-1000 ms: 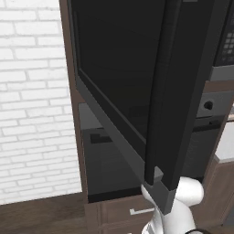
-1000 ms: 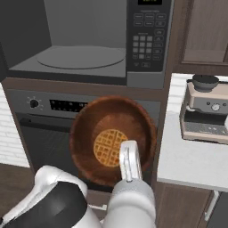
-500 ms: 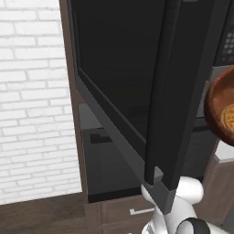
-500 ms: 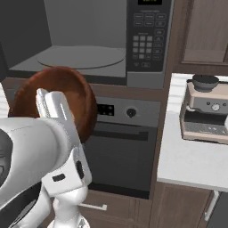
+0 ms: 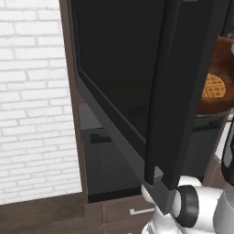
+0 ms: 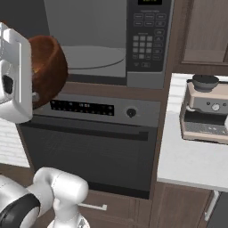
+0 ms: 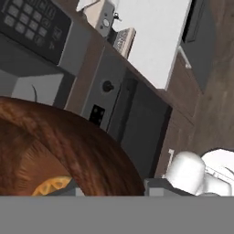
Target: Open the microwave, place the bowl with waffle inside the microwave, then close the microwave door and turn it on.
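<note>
Open microwave door (image 5: 137, 91) screens bowl with waffle (image 5: 215, 82); oven (image 6: 95, 147) below.

- A white painted brick wall (image 5: 32, 100) stands at the left.
- A dark brown wooden cabinet column (image 6: 167, 49) frames the appliances.
- A grey built-in oven with round knob and bar handle (image 6: 95, 147) sits low in the column.
- A white flat countertop (image 6: 191, 162) carries a beige espresso machine (image 6: 207, 109).
- A brown wooden floor (image 5: 41, 217) lies below the wall.

You see flat, even rendered light with soft shadows; the microwave door (image 5: 137, 87) shows faint sheen, and all views look slightly soft.
</note>
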{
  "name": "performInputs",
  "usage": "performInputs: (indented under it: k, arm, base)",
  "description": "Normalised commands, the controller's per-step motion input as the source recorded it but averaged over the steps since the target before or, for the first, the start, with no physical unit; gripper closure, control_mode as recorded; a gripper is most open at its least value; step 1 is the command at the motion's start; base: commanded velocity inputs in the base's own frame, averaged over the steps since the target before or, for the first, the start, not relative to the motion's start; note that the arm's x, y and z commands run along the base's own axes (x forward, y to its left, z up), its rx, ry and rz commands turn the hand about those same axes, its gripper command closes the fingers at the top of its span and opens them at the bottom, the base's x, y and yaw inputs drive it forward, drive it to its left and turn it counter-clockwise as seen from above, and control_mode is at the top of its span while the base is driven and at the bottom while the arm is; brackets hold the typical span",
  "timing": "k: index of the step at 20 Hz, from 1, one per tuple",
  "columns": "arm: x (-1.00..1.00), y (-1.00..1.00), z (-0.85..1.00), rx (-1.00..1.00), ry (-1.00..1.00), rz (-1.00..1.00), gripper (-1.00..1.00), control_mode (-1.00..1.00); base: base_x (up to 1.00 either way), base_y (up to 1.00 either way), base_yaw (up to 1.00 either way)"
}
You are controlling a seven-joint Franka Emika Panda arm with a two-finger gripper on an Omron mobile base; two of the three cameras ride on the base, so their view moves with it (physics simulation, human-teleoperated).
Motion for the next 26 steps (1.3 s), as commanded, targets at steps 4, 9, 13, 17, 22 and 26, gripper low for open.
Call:
performInputs:
  k: [4,9,13,17,22,26]
  arm:
    - [1.0,0.21,0.22,0.17,0.16,-0.35,1.0,-1.0]
    - [1.0,0.02,-0.05,0.22,0.04,-0.3,1.0,-1.0]
    - [0.98,0.06,-0.31,0.21,-0.07,-0.18,1.0,-1.0]
    - [1.0,0.2,-0.59,0.12,-0.22,-0.08,1.0,-1.0]
    - [0.99,0.41,-0.37,0.01,-0.32,-0.01,1.0,-1.0]
    - [1.0,0.11,-0.25,0.0,-0.13,0.0,1.0,-1.0]
  base:
    - [0.0,0.0,0.0]
    - [0.0,0.0,0.0]
    - [0.0,0.0,0.0]
    - [0.0,0.0,0.0]
    - [0.0,0.0,0.0]
    - [0.0,0.0,0.0]
